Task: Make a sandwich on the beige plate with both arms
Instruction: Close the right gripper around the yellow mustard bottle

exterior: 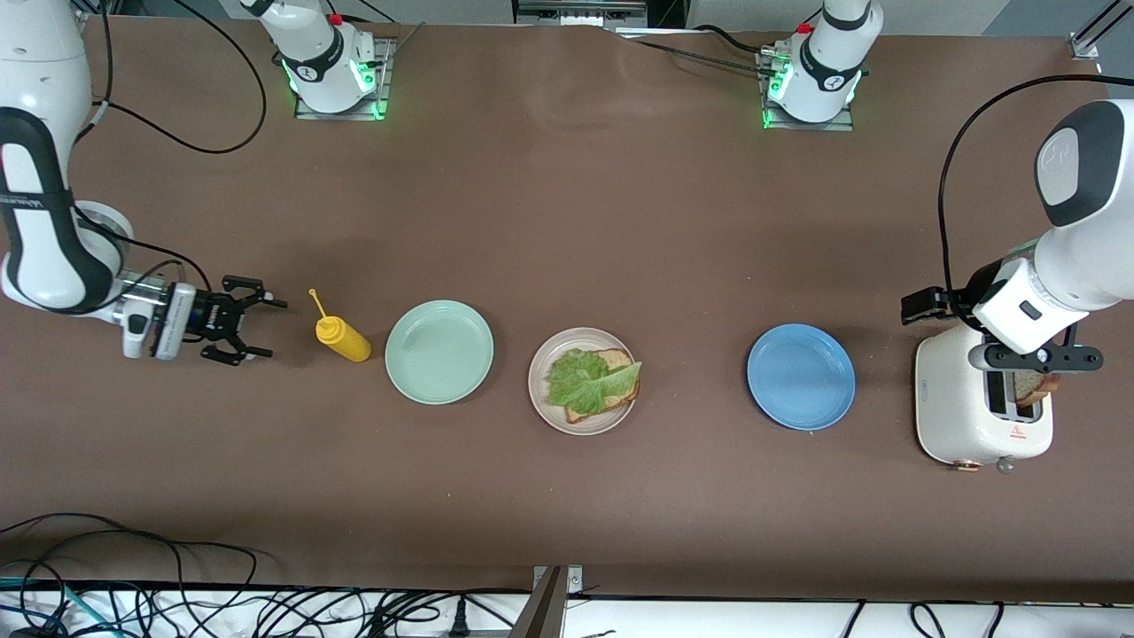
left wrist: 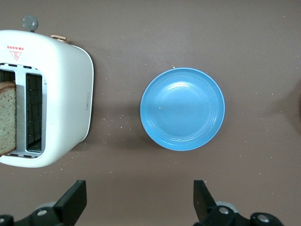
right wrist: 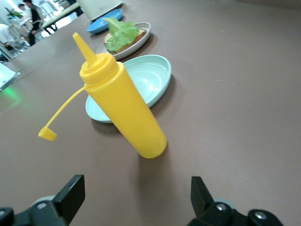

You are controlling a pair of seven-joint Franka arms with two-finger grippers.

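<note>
a: where do i stand on the sandwich?

b: about two thirds built, as i read it. on the beige plate [exterior: 540, 390] there's one bread slice [exterior: 611, 399] with the lettuce leaf [exterior: 589, 379] laid over it. no top slice yet, so that's what's left.

a: and the top slice?

b: i think it's the second bread slice [exterior: 1032, 386] standing in one slot of the toaster [exterior: 961, 416], right under my left gripper [left wrist: 138, 202]. that gripper hangs over the toaster with its fingers spread wide and nothing between them. from its wrist view the slice sits off to one edge, not between the fingers, while the blue plate [left wrist: 182, 108] lies squarely ahead of it (so i'd want to shift over the slot before coming down).

a: the right side?

b: my right gripper [exterior: 254, 330] is low over the table at the right arm's end, jaws apart and empty, pointing at the yellow squeeze bottle [exterior: 344, 338] just in front of its fingertips, not touching. the bottle stands upright with its cap hanging loose on its strap. past the bottle from that gripper come the mint-green plate [exterior: 439, 352], bare, and then the beige plate.

a: so what remains?

b: my guess: lift the slice out of the toaster, carry it over the blue plate to the beige one, and set it on the lettuce. whether sauce goes on first, i can't say.
</note>
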